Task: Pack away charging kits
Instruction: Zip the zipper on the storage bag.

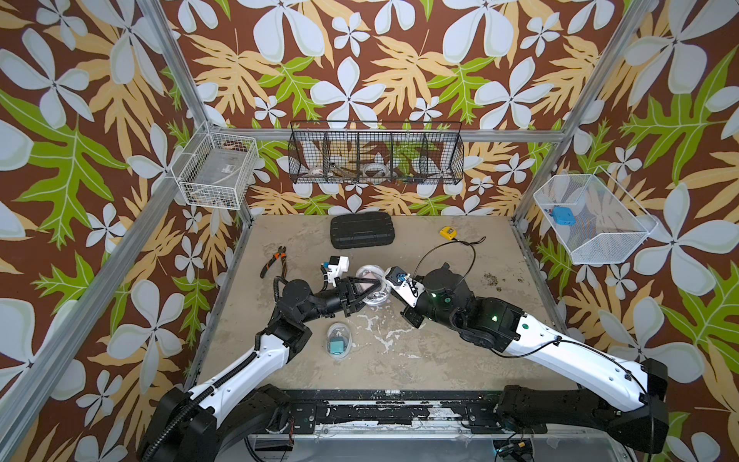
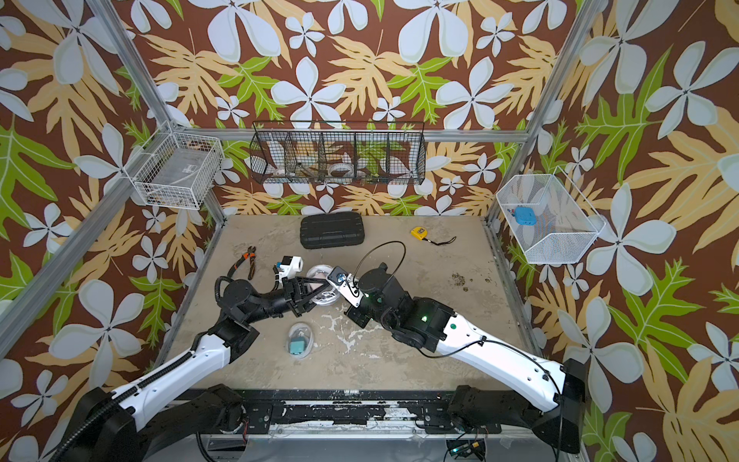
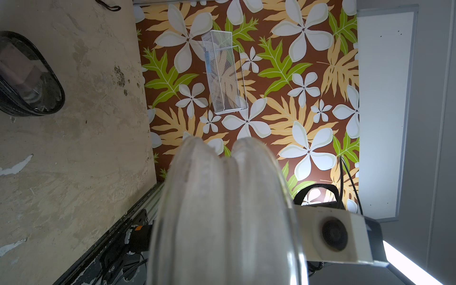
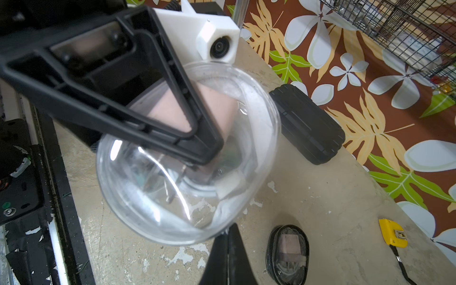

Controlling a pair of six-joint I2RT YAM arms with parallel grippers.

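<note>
Left hand (image 1: pixel 370 289) grips clear case (image 4: pixel 187 185) mid-frame, right hand (image 4: pixel 229 237) closed, empty, at its rim: a nudge may knock case loose

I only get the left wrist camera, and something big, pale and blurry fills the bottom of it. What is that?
Observer: A clear oval case with a dusty-pink plug inside, clamped in the left gripper.
Operator: And the other arm?
Observer: The right gripper, jaws shut, points at that case's rim.
Operator: Any kits besides the black-rimmed case I see?
Observer: Yes, a second clear case holding a teal plug lies nearer the robot's base.
</note>
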